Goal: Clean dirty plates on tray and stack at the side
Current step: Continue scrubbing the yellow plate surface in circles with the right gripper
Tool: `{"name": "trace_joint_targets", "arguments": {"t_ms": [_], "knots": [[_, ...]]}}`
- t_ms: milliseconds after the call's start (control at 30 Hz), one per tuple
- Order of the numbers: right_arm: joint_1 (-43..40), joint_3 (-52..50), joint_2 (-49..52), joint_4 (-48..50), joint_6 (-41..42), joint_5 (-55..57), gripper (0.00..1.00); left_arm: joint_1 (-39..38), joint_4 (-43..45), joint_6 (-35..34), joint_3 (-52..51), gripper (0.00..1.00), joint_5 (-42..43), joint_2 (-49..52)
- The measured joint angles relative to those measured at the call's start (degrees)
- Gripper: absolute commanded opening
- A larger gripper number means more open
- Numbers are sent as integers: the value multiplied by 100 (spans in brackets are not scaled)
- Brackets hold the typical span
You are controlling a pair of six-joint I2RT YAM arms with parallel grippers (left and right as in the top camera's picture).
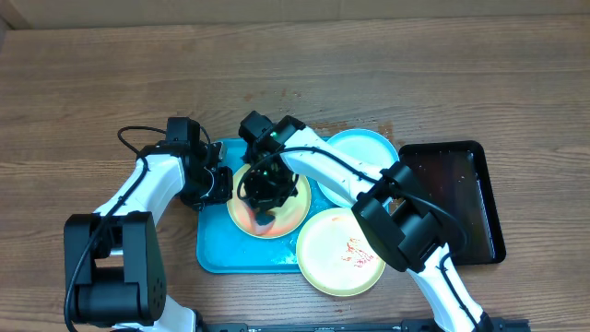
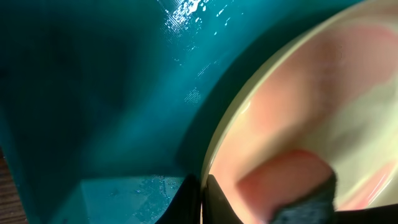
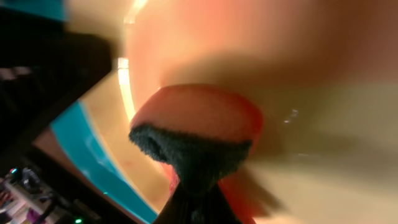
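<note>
partly hidden: plate under sponge; in plain view: right arm

i'm looking at a brown wooden table that fills the frame. a turquoise tray lies on it at centre, with a smaller black tray close by at right centre. a pale yellow-green plate overhangs the turquoise tray's lower right corner above the wood.

White arm links, black joints, black cables.
</note>
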Motion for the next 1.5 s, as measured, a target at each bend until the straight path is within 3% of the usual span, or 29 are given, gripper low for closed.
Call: {"name": "trace_joint_targets", "arguments": {"t_ms": [500,800,1200,1500], "knots": [[-911,-7,22,678,822,807,4,0,17,-2,0,4,-20,0],[-1137,44,17,-192,984,1045,4,-2,39,-2,0,4,28,0],[-1130,55,17,-1211,343,835,4,-4,59,-4,0,4,70,0],[-688,-9,24,-374,-186,-59,4,0,57,-22,0,4,22,0]]}}
